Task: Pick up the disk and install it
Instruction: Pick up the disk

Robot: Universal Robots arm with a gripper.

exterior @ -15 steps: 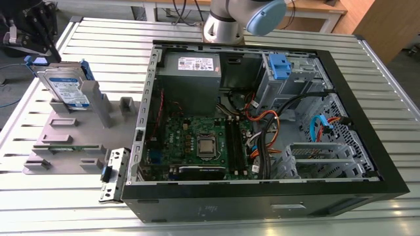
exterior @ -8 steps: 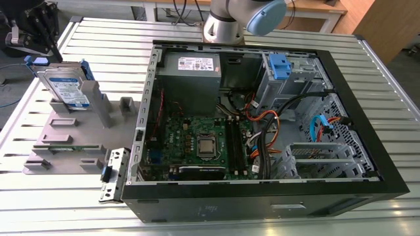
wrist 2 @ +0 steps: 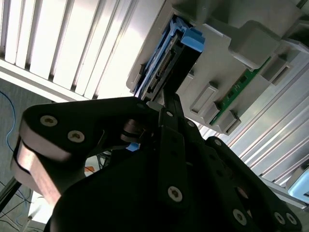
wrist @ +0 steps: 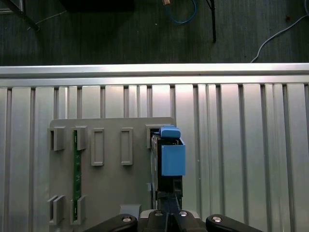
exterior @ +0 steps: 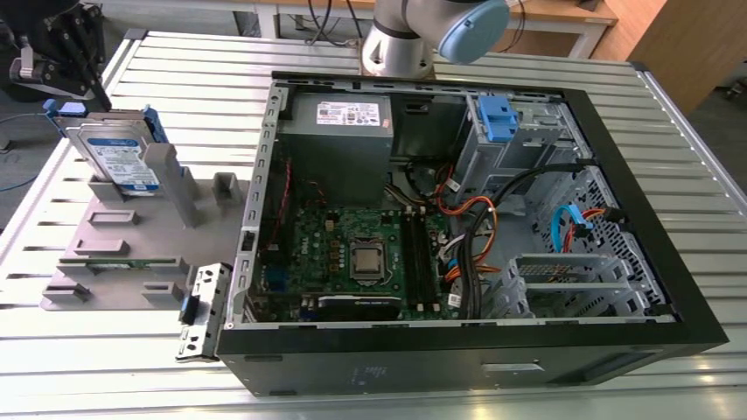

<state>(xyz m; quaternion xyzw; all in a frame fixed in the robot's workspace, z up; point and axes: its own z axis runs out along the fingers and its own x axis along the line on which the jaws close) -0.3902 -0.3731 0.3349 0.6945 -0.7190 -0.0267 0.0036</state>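
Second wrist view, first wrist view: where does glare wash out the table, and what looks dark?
In the second wrist view, the table beside the disk glares nearly white, while the gripper is a dark mass; in the first wrist view, a bright band runs along the table's edge, and the floor beyond is dim.

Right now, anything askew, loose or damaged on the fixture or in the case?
Nothing spilled or visibly damaged. The silver hard drive in its blue plastic carrier stands on edge in the grey plastic fixture, seated in its slot. One oddity: a small metal bracket leans outside the open black computer case, at its corner, looking detached.
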